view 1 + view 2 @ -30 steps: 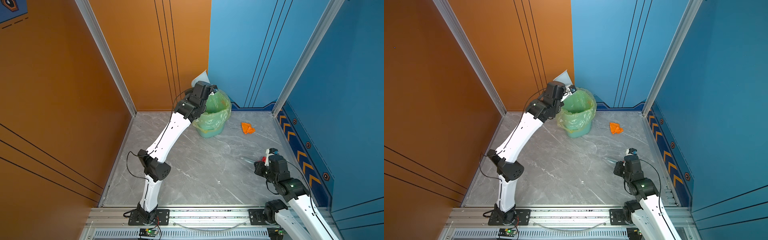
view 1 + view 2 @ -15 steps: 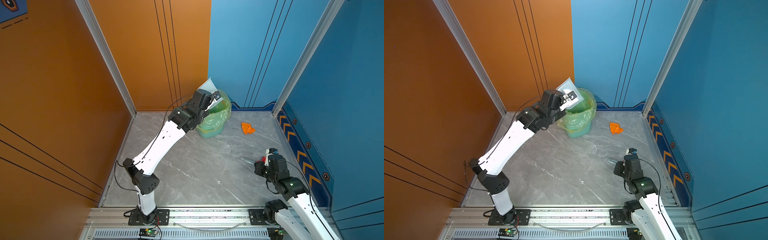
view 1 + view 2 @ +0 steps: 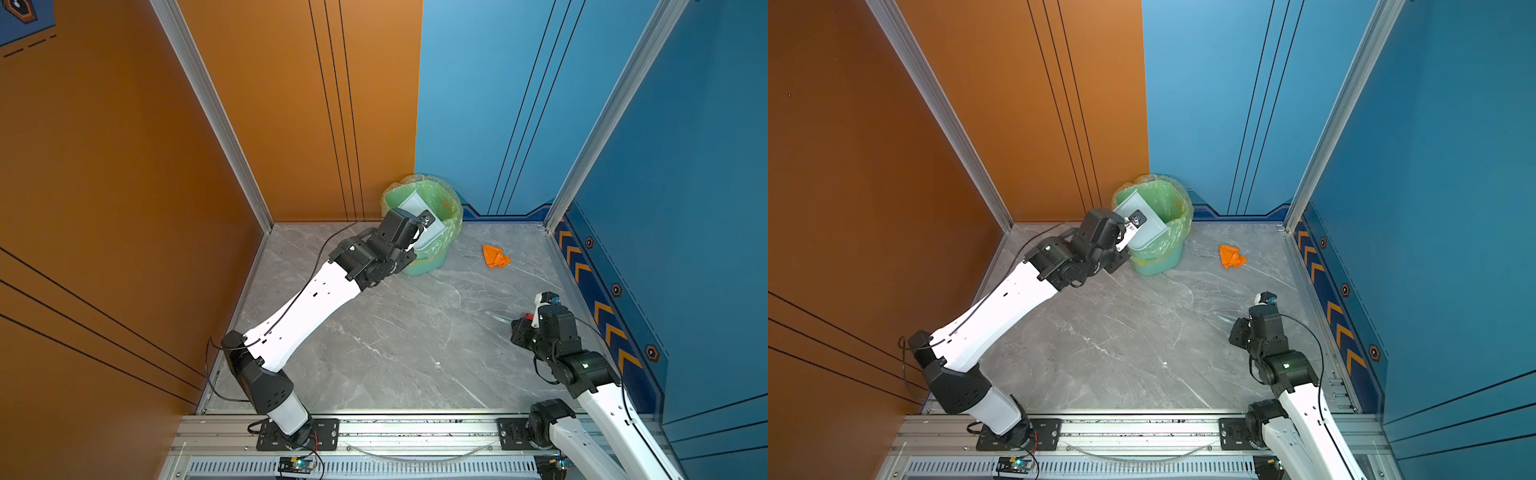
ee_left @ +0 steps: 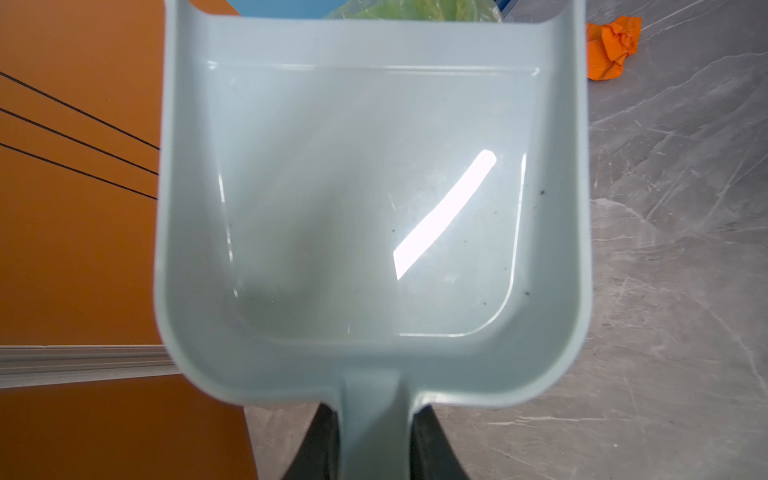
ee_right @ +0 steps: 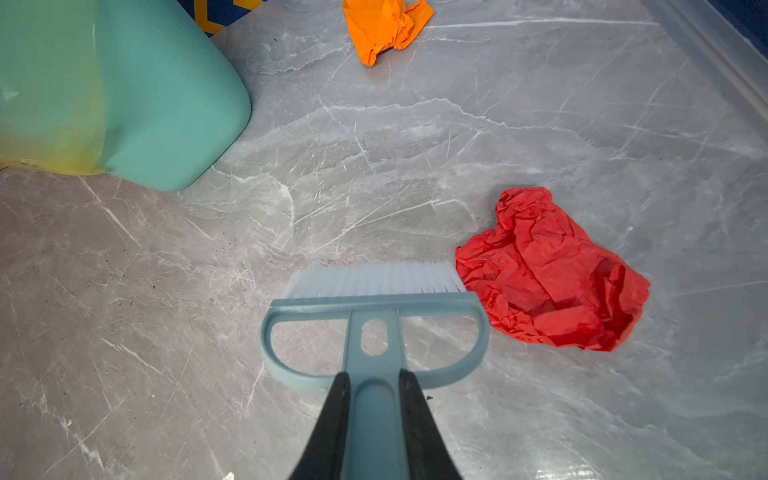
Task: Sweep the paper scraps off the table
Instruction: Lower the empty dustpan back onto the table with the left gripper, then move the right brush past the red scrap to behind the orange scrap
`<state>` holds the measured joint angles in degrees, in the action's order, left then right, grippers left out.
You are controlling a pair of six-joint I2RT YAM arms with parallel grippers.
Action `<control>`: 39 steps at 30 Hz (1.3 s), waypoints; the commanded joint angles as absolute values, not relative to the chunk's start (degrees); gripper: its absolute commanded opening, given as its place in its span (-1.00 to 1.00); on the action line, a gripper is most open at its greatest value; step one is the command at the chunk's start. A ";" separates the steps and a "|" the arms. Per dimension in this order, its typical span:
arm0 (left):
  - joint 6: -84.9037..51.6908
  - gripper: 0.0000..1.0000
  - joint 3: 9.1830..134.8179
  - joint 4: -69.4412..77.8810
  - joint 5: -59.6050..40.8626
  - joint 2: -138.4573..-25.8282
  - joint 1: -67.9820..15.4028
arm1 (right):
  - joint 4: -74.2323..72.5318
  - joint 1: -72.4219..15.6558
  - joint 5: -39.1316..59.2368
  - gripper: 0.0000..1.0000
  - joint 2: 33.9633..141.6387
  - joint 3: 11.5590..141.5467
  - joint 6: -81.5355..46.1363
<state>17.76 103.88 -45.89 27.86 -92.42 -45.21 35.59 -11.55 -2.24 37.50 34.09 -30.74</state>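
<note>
The left tool (image 4: 374, 440) is clamped on the handle of a pale grey-blue dustpan (image 4: 374, 187), one finger on each side of the stem. In both top views the dustpan is held tilted over the near rim of the teal bin (image 3: 430, 259), its open front above the green liner (image 3: 449, 208). Its inner floor shows a bright glare and a few dark specks

The right tool (image 5: 374, 395) is closed on the handle of a blue brush (image 5: 374, 328), low over the right side of the desk (image 3: 395, 345). The white bristles hang above the marble, and their end is near the red scrap (image 5: 548, 270), which lies just beside the brush head. The orange scrap (image 3: 494, 256) lies on the desk farther back, near the bin's right side and apart from it
</note>
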 commanded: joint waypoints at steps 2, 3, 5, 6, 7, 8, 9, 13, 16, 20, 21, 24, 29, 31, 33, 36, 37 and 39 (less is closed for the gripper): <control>12.04 -1.00 99.10 -44.25 24.34 -88.90 -46.97 | 36.50 -11.03 -4.14 -1.00 38.90 36.98 -29.45; 11.19 -1.00 97.72 -43.81 23.73 -88.35 -47.31 | 36.41 -11.03 -4.17 -1.00 39.23 37.23 -29.32; 8.90 -1.00 95.54 -42.95 22.44 -87.14 -47.66 | 36.13 -10.92 -4.40 -1.00 40.12 37.80 -29.10; 7.71 -1.00 94.13 -42.66 20.70 -86.64 -47.85 | 35.97 -10.89 -4.41 -1.00 40.59 38.20 -28.85; 6.36 -1.00 92.61 -42.10 19.24 -86.09 -47.99 | 35.86 -10.81 -4.50 -1.00 41.18 38.62 -28.66; 5.53 -1.00 91.05 -41.31 18.19 -85.43 -48.20 | 35.73 -10.77 -4.59 -1.00 41.67 39.07 -28.52; 4.84 -1.00 89.14 -40.25 16.86 -84.77 -48.33 | 35.56 -10.68 -4.65 -1.00 42.39 39.49 -28.39; 0.71 -1.00 83.06 -36.78 14.27 -83.02 -48.88 | 34.23 -10.59 -4.57 -1.00 44.65 40.90 -28.13; -1.76 -1.00 79.82 -35.09 12.69 -82.51 -49.53 | 32.93 -10.34 -4.65 -1.00 46.24 41.54 -28.04; -4.10 -1.00 76.57 -33.52 11.16 -82.78 -50.86 | 31.45 -9.77 -4.73 -1.00 48.86 42.95 -27.69; -4.72 -1.00 75.89 -33.11 11.01 -82.95 -51.19 | 31.14 -9.60 -4.74 -1.00 49.49 43.35 -27.64; -5.80 -1.00 73.95 -31.90 10.29 -83.69 -52.19 | 30.12 -9.03 -4.66 -1.00 51.15 44.72 -27.43; -7.30 -1.00 71.25 -30.37 9.87 -85.71 -52.91 | 28.46 -7.88 -5.40 -1.00 53.62 46.77 -27.22; -7.97 -1.00 70.44 -30.11 9.67 -86.69 -53.03 | 27.46 -7.19 -5.78 -1.00 54.43 47.36 -27.16; -8.60 -1.00 69.72 -29.51 9.26 -87.95 -53.18 | 26.12 -6.22 -6.26 -1.00 55.42 47.95 -27.29; -9.55 -1.00 69.29 -28.74 8.47 -90.07 -53.22 | 24.21 -4.65 -5.85 -1.00 57.13 48.71 -27.56; -9.73 -1.00 69.34 -28.70 8.20 -90.69 -53.28 | 23.73 -4.26 -5.68 -1.00 57.70 49.07 -27.60; -10.02 -1.00 69.58 -28.67 7.73 -92.42 -53.29 | 22.66 -3.62 -5.51 -1.00 58.95 49.78 -27.60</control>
<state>-8.49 70.00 -29.89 9.76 -90.87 -52.62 25.96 -4.49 -4.60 57.74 47.44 -28.32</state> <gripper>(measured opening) 0.228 0.192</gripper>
